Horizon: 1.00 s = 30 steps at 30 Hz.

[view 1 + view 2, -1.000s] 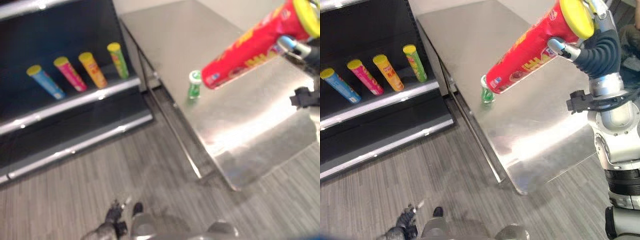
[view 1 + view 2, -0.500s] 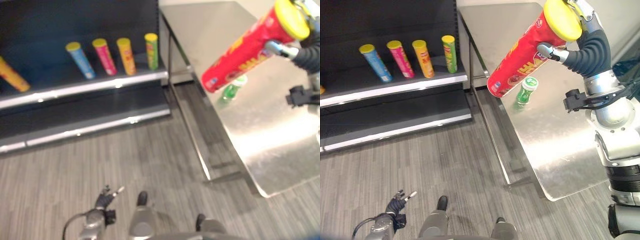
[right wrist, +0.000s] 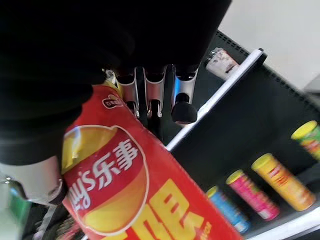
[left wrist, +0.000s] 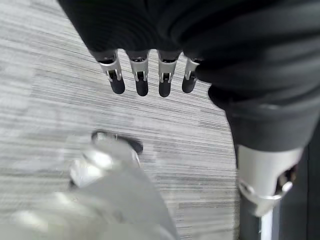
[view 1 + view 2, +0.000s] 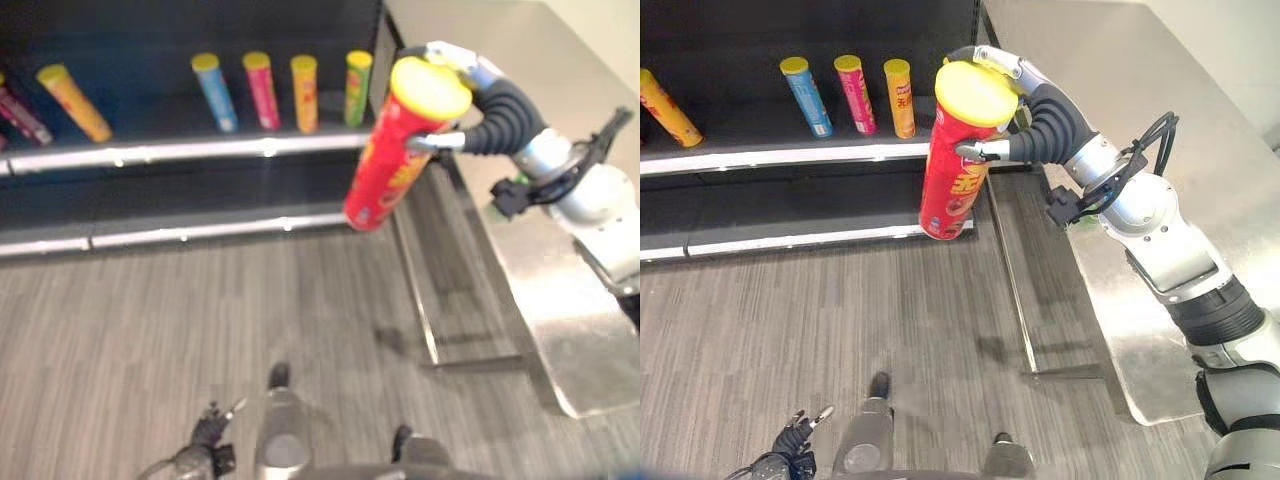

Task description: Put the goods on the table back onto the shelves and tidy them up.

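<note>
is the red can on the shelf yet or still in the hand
Not on the shelf: the right robot hand grips the red can near its yellow lid, in the air before it.

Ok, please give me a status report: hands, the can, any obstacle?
Right hand shut on red can, held in front of shelf. Left hand open, low over floor. Path to shelf looks free.

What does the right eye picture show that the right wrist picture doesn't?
Right eye view: the steel table, the grey floor and the left robot hand hanging low. Right wrist view: a small pale item on a higher shelf edge, too blurry to name. Both: the right robot hand wrapped round the red can, and the row of coloured cans on the shelf.
</note>
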### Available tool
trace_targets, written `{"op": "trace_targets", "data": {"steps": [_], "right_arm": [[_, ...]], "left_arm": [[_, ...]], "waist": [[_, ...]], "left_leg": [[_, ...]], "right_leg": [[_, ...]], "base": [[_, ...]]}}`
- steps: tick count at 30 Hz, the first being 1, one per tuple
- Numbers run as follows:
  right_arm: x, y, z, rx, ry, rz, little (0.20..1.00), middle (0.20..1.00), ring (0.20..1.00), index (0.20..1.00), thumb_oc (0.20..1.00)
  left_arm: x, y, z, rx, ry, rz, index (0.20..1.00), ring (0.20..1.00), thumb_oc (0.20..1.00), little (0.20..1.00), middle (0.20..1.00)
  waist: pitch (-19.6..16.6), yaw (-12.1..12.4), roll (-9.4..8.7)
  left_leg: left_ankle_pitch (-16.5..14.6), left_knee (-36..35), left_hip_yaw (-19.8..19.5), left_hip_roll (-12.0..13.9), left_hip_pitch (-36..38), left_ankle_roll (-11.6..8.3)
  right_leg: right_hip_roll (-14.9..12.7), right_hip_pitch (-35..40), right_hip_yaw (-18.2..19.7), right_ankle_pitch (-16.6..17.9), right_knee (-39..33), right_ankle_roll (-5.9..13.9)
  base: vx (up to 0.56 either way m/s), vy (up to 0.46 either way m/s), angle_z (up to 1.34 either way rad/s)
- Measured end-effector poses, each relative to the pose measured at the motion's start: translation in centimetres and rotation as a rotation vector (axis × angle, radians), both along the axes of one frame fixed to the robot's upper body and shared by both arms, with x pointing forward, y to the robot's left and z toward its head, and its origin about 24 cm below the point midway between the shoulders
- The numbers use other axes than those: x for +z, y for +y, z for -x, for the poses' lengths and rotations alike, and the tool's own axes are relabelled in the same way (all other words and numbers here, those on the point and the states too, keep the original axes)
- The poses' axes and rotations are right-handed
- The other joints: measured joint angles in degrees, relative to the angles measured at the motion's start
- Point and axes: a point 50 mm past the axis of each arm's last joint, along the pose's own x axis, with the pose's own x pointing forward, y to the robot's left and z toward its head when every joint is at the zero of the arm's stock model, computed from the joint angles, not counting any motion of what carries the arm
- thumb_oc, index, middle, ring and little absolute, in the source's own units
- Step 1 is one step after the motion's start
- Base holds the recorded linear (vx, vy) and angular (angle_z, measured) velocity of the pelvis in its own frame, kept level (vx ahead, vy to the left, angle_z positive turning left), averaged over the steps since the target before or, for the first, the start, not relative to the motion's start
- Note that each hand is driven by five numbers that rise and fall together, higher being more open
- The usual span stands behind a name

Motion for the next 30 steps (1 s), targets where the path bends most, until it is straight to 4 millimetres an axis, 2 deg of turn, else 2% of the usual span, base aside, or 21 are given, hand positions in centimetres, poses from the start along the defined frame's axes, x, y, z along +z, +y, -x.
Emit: {"op": "trace_targets", "data": {"steps": [1, 2, 3, 5, 7, 8, 9, 10, 11, 12, 14, 15, 16, 18, 19, 21, 22, 23, 24, 26, 30], "right_arm": [[-0.4, 0.0, 0.0, -0.007, 0.009, -0.015, 0.2, 0.2, 0.2, 0.2, 0.2], [-0.9, 0.3, -0.3, -0.002, 0.029, -0.035, 0.2, 0.2, 0.2, 0.2, 0.2], [-1.3, 0.2, -0.2, -0.003, 0.041, -0.046, 0.2, 0.2, 0.2, 0.2, 0.2], [-2.8, -0.2, -0.1, -0.027, 0.069, -0.086, 0.2, 0.2, 0.2, 0.2, 0.2], [-3.5, -0.4, -0.1, -0.047, 0.087, -0.081, 0.2, 0.2, 0.2, 0.2, 0.2], [-3.7, -0.2, -0.2, -0.054, 0.097, -0.09, 0.2, 0.2, 0.2, 0.2, 0.2], [-3.8, -0.1, -0.2, -0.054, 0.098, -0.09, 0.2, 0.2, 0.2, 0.2, 0.2], [-3.9, -0.1, -0.3, -0.054, 0.103, -0.092, 0.2, 0.2, 0.2, 0.2, 0.2], [-3.9, -0.2, -0.3, -0.054, 0.102, -0.092, 0.2, 0.2, 0.2, 0.2, 0.2], [-3.9, -0.3, -0.3, -0.059, 0.104, -0.088, 0.2, 0.2, 0.2, 0.2, 0.2], [-3.8, -0.6, -0.5, -0.073, 0.105, -0.082, 0.2, 0.2, 0.2, 0.2, 0.2], [-3.7, -0.4, -0.5, -0.065, 0.097, -0.086, 0.2, 0.2, 0.2, 0.2, 0.2], [-3.3, 0.0, -0.4, -0.045, 0.082, -0.078, 0.2, 0.2, 0.2, 0.2, 0.2], [-2.9, 0.8, -0.6, -0.014, 0.081, -0.044, 0.2, 0.2, 0.2, 0.2, 0.2], [-3.2, 0.8, -0.7, -0.019, 0.1, -0.034, 0.2, 0.2, 0.2, 0.2, 0.2], [-3.4, 0.5, -1.0, -0.032, 0.111, -0.031, 0.2, 0.2, 0.2, 0.2, 0.2], [-3.4, 0.2, -1.1, -0.044, 0.112, -0.034, 0.2, 0.2, 0.2, 0.2, 0.2], [-3.4, -0.2, -1.1, -0.06, 0.115, -0.02, 0.2, 0.2, 0.2, 0.2, 0.2], [-3.3, -0.4, -1.2, -0.069, 0.113, -0.015, 0.2, 0.2, 0.2, 0.2, 0.2], [-3.4, -0.7, -1.3, -0.083, 0.12, -0.012, 0.2, 0.2, 0.2, 0.2, 0.2], [-2.6, -1.5, -1.3, -0.113, 0.098, 0.009, 0.2, 0.2, 0.2, 0.2, 0.2]], "left_arm": [[0.3, 0.4, -0.8, -0.008, -0.014, -0.014, 1.0, 1.0, 1.0, 1.0, 1.0], [0.6, 0.7, -1.2, -0.007, -0.027, -0.027, 1.0, 1.0, 1.0, 1.0, 1.0], [0.7, 0.8, -1.6, -0.018, -0.03, -0.033, 1.0, 1.0, 1.0, 1.0, 1.0], [1.2, 1.1, -2.5, -0.092, -0.039, -0.076, 1.0, 1.0, 1.0, 1.0, 1.0], [1.2, 0.9, -2.5, -0.129, -0.028, -0.08, 1.0, 1.0, 1.0, 1.0, 1.0], [1.2, 1.3, -2.2, -0.146, -0.017, -0.096, 1.0, 1.0, 1.0, 1.0, 1.0], [1.5, 1.4, -2.6, -0.157, -0.028, -0.106, 1.0, 1.0, 1.0, 1.0, 1.0], [1.9, 1.9, -3.2, -0.155, -0.05, -0.119, 1.0, 1.0, 1.0, 1.0, 1.0], [2.0, 1.9, -3.4, -0.155, -0.057, -0.119, 1.0, 1.0, 1.0, 1.0, 1.0], [2.1, 2.0, -3.5, -0.154, -0.06, -0.121, 1.0, 1.0, 1.0, 1.0, 1.0], [1.8, 1.9, -3.0, -0.151, -0.041, -0.109, 1.0, 1.0, 1.0, 1.0, 1.0], [1.5, 1.8, -2.3, -0.148, -0.021, -0.103, 1.0, 1.0, 1.0, 1.0, 1.0], [1.1, 1.2, -2.0, -0.15, -0.009, -0.085, 1.0, 1.0, 1.0, 1.0, 1.0], [0.4, 1.0, -1.4, -0.131, 0.044, -0.066, 1.0, 1.0, 1.0, 1.0, 1.0], [0.2, 0.6, -1.2, -0.128, 0.055, -0.052, 1.0, 1.0, 1.0, 1.0, 1.0], [0.1, -0.4, -1.8, -0.153, 0.033, -0.026, 1.0, 1.0, 1.0, 1.0, 1.0], [0.3, -0.7, -2.3, -0.171, 0.009, -0.022, 1.0, 1.0, 1.0, 1.0, 1.0], [0.5, -1.3, -2.7, -0.206, -0.01, -0.019, 1.0, 1.0, 1.0, 1.0, 1.0], [0.6, -1.8, -3.0, -0.241, -0.018, -0.014, 1.0, 1.0, 1.0, 1.0, 1.0], [0.3, -2.4, -2.7, -0.258, -0.008, 0.006, 1.0, 1.0, 1.0, 1.0, 1.0], [-0.1, -2.7, -1.6, -0.253, 0.014, 0.025, 1.0, 1.0, 1.0, 1.0, 1.0]], "waist": [[0.3, 0.2, -1.4], [0.3, 0.6, -1.37], [0.2, 0.7, -0.97], [0.0, 1.0, -0.8], [-0.4, 0.4, -0.2], [-0.6, 0.0, 0.24], [-0.6, -0.2, 0.29], [-0.8, 0.0, 0.73], [-0.9, 0.4, 1.12], [-0.8, 0.4, 1.59], [-0.9, 0.2, 1.63], [-1.2, 0.4, 1.75], [-1.2, -0.2, 1.68], [-0.2, -2.8, 1.95], [0.0, -3.4, 1.71], [0.5, -4.4, -0.01], [0.5, -4.9, -1.21], [0.5, -4.6, -1.24], [0.5, -4.3, -0.86], [0.8, -4.5, 0.48], [2.2, -4.0, 2.7]], "left_leg": [[-1.8, 4.4, -0.6, -2.0, -1.5, -0.14], [-5.4, 8.1, -1.2, -3.4, -2.3, 0.84], [-6.0, 9.8, -1.3, -3.8, -3.1, 1.6], [-9.4, 13.3, 0.3, -7.3, -2.4, 4.32], [-10.3, 13.6, 2.1, -10.5, -1.2, 6.36], [-10.5, 13.6, 3.8, -12.3, -0.9, 8.64], [-10.7, 13.1, 4.0, -13.1, -0.5, 9.36], [-11.3, 12.1, 3.6, -13.7, 0.0, 11.39], [-11.2, 11.4, 3.0, -13.7, 0.3, 11.87], [-10.5, 8.8, 1.8, -13.7, 1.5, 13.01], [-7.1, 1.6, 1.3, -13.9, 6.5, 12.7], [-6.5, -0.2, 1.2, -13.6, 7.4, 12.35], [-6.8, -2.1, 1.1, -13.4, 8.4, 14.56], [-5.8, -3.9, -1.5, -13.0, 10.0, 14.55], [-5.9, -4.5, -2.1, -13.2, 11.3, 14.55], [-7.0, -4.6, -4.7, -15.6, 13.6, 13.74], [-7.7, -3.6, -6.8, -16.7, 13.9, 12.79], [-8.4, -3.5, -8.6, -17.0, 14.0, 11.66], [-9.2, -2.6, -9.3, -16.5, 14.0, 10.29], [-12.2, 11.3, -7.4, -14.7, 11.6, 5.95], [-11.4, 22.8, -6.4, -12.7, 10.8, 2.73]], "right_leg": [[-1.7, 0.4, 0.7, 0.9, -0.9, -0.22], [-2.5, 0.9, 0.7, 1.7, -1.0, -1.13], [-3.0, 1.5, 0.8, 3.0, -1.4, -1.13], [-5.9, 2.8, 1.4, 7.8, 0.1, -1.54], [-9.4, 1.4, 2.4, 12.7, 3.4, -1.9], [-11.7, 0.4, 1.0, 16.7, 5.1, -3.39], [-13.5, -0.2, -0.8, 16.6, 6.5, -4.31], [-12.4, -1.9, -0.5, 14.5, 7.1, -4.13], [-10.6, -2.7, -0.1, 12.6, 7.5, -4.03], [-6.6, -4.1, 2.4, 8.1, 8.4, -4.14], [-0.8, -6.1, 4.4, 3.4, 7.9, -2.99], [0.6, -7.6, 5.5, 2.0, 8.4, -3.15], [4.2, -12.3, 6.9, 0.8, 10.3, -2.94], [12.1, -19.6, 9.9, 0.7, 12.5, -2.79], [13.9, -21.7, 10.1, 1.4, 12.9, -3.29], [13.6, -23.9, 7.7, 4.9, 9.2, -2.32], [12.2, -23.5, 6.1, 8.7, 9.7, -3.84], [11.8, -23.3, 4.9, 8.9, 9.9, -5.81], [12.1, -23.0, 3.3, 7.7, 9.3, -6.47], [12.9, -20.6, 0.2, 7.4, 7.3, -8.36], [16.0, -16.6, -0.6, 7.6, 5.7, -13.51]], "base": [[0.33, 0.658, 0.01], [0.26, 0.562, 0.05], [0.21, 0.588, 0.11], [0.12, 0.579, 0.27], [0.1, 0.501, 0.06], [0.12, 0.432, -0.01], [0.15, 0.469, -0.04], [0.14, 0.394, -0.03], [0.16, 0.356, 0.03], [0.13, 0.26, 0.21], [0.15, 0.282, 0.16], [0.18, 0.261, -0.12], [0.3, 0.259, -0.22], [0.35, 0.196, 0.29], [0.39, 0.11, 0.71], [0.42, 0.0, 0.97], [0.36, -0.039, 1.32], [0.36, 0.007, 1.12], [0.43, 0.036, 0.89], [0.31, 0.047, 0.76], [0.21, 0.04, 0.36]]}}
